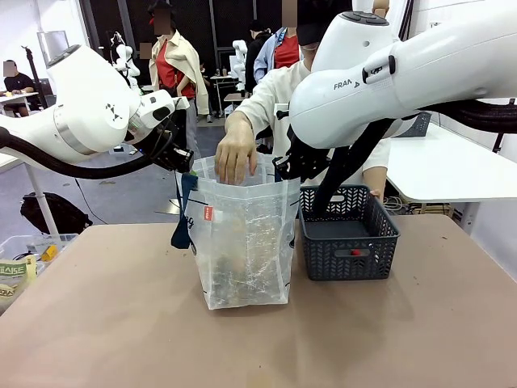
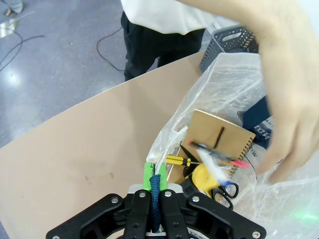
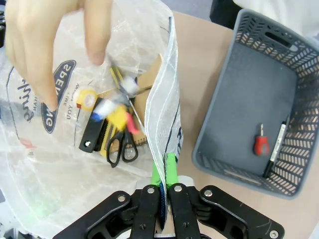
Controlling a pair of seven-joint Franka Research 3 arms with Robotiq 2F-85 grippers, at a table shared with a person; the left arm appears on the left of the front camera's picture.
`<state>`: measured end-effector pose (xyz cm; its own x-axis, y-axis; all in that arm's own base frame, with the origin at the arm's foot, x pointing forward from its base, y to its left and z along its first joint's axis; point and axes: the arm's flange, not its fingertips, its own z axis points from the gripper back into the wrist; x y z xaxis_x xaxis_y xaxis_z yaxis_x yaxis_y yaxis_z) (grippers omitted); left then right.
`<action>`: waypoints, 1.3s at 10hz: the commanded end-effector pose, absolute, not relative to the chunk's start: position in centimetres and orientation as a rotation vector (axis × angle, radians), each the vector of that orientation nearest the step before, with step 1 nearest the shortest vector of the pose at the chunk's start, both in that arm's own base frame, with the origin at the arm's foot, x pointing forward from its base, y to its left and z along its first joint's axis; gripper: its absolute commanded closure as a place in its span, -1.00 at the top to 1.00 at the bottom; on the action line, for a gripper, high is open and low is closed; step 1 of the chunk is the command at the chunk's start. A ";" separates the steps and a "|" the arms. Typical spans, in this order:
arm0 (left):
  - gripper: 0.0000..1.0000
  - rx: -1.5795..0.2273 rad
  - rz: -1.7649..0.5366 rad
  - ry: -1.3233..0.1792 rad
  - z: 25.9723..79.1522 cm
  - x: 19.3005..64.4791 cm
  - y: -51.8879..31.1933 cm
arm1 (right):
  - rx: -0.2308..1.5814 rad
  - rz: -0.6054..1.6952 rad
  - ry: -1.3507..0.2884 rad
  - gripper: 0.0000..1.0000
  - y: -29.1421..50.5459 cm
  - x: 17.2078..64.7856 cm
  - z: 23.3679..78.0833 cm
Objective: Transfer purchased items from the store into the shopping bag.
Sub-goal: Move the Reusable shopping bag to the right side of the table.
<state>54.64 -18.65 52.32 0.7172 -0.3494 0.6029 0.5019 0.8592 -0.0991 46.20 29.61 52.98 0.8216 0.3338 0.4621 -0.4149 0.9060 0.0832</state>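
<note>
In the front view the shopping bag [image 1: 242, 242] stands upright on the surface [image 1: 121, 331], with the store [image 1: 349, 250] just beside it on the robot's right. The left tool [image 1: 184, 166] and right tool [image 1: 283, 170] hold the bag's mouth from opposite sides, and a person's hand [image 1: 236, 149] reaches down into the mouth between them. A small red item [image 1: 355, 252] shows through the store's lattice. In the left wrist view the left tool [image 2: 155, 174] is clamped on the dark blue strap handle [image 2: 156, 204], which runs between its 2 green pads. Inside the bag [image 2: 219, 84] lie a tan notebook [image 2: 219, 142], a yellow-handled screwdriver [image 2: 179, 160], a yellow round item [image 2: 202, 177] and scissors [image 2: 227, 191], with the hand [image 2: 289, 89] above them. In the right wrist view the right tool [image 3: 164, 172] pinches the bag's rim [image 3: 169, 74] between its pads. The store [image 3: 209, 139] holds 2 things: a red-handled screwdriver [image 3: 259, 143] and a black pen [image 3: 275, 149], lying near each other.
</note>
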 end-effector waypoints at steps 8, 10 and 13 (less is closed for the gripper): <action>-1.00 -0.263 -0.464 -0.622 52.6 54.4 -18.4 | 0.198 0.410 -0.457 -1.00 29.4 46.2 53.0; -1.00 -0.263 -0.464 -0.622 52.6 54.4 -18.4 | 0.198 0.410 -0.457 -1.00 29.4 46.2 53.0; -1.00 -0.263 -0.464 -0.622 52.6 54.4 -18.4 | 0.198 0.410 -0.457 -1.00 29.4 46.2 53.0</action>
<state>54.64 -18.65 52.32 0.7172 -0.3494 0.6029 0.5019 0.8592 -0.0991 46.20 29.61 52.98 0.8216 0.3339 0.4621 -0.4149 0.9060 0.0832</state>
